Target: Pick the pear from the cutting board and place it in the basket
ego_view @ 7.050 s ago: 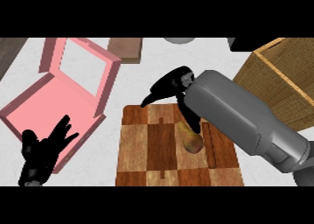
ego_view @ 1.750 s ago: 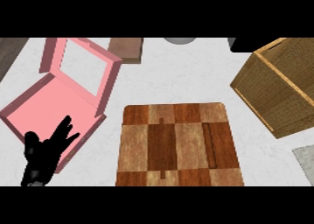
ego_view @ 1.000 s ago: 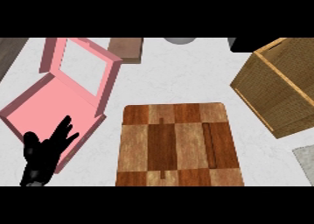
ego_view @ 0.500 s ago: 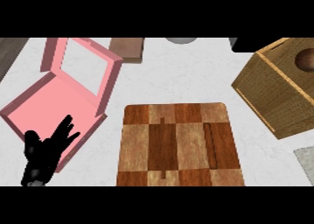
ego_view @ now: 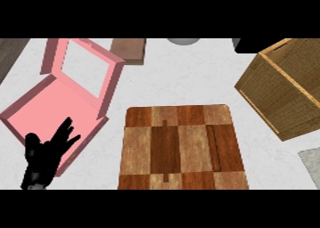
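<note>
The wooden checkered cutting board (ego_view: 178, 147) lies at the middle of the counter with nothing on it. A woven basket (ego_view: 274, 95) stands at the right, tilted in the view, its opening partly cut off by the edge. No pear shows anywhere in the head view. My left hand (ego_view: 47, 156) rests at the lower left, fingers straight and up, over the corner of the pink box. My right hand is out of sight.
An open pink box (ego_view: 54, 109) with its lid raised lies left of the board. A small brown block (ego_view: 128, 49) and a grey round object (ego_view: 183, 41) sit at the far edge. A grey cloth (ego_view: 317, 162) is at the lower right.
Seven seconds ago my right arm reached over the board at the pear; it has since left the view. A brownish round thing seen inside the basket half a second ago no longer shows.
</note>
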Robot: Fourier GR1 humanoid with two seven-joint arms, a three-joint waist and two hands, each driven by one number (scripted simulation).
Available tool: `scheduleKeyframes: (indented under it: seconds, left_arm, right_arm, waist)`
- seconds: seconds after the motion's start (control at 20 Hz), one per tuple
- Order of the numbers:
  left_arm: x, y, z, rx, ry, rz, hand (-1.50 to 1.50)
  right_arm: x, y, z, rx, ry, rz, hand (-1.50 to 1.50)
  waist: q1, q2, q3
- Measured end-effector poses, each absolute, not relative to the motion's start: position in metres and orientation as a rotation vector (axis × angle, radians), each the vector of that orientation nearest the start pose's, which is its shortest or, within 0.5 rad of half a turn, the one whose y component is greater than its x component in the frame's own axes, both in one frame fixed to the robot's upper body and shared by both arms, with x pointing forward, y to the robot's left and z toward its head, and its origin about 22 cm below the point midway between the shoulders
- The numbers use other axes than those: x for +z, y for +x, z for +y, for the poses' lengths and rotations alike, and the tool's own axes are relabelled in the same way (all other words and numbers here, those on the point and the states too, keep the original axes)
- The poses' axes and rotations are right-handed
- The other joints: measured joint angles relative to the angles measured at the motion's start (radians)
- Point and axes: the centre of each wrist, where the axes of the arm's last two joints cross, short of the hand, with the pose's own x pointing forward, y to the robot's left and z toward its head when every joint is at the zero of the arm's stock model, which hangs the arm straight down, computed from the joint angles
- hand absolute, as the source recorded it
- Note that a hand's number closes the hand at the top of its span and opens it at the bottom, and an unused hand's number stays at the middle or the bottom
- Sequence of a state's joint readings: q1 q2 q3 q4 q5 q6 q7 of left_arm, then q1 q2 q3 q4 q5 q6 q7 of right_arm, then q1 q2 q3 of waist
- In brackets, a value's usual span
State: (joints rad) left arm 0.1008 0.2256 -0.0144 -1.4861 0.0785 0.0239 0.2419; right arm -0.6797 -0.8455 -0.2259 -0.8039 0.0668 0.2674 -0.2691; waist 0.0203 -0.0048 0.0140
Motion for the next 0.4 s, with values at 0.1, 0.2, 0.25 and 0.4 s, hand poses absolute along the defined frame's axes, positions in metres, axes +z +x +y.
scheduleKeyframes:
  seconds: [0.1, 0.2, 0.25, 0.4]
  left_arm:
    - [-0.028, 0.212, 0.291, -0.050, 0.163, -1.157, 0.00]
    - [-0.028, 0.212, 0.290, -0.051, 0.162, -1.158, 0.00]
    - [-0.027, 0.212, 0.290, -0.051, 0.166, -1.157, 0.00]
    - [-0.026, 0.213, 0.291, -0.058, 0.151, -1.164, 0.00]
  right_arm:
    - [0.202, 0.348, -0.484, 0.398, -0.601, -1.716, -1.50]
    - [0.207, 0.344, -0.496, 0.347, -0.597, -1.707, -1.50]
    - [0.207, 0.343, -0.501, 0.323, -0.606, -1.700, -1.50]
    - [0.212, 0.326, -0.529, 0.261, -0.632, -1.680, -1.50]
  waist:
    - [0.000, 0.000, 0.000]
    - [0.001, 0.000, 0.000]
    - [0.002, 0.001, 0.000]
    - [0.006, 0.005, -0.001]
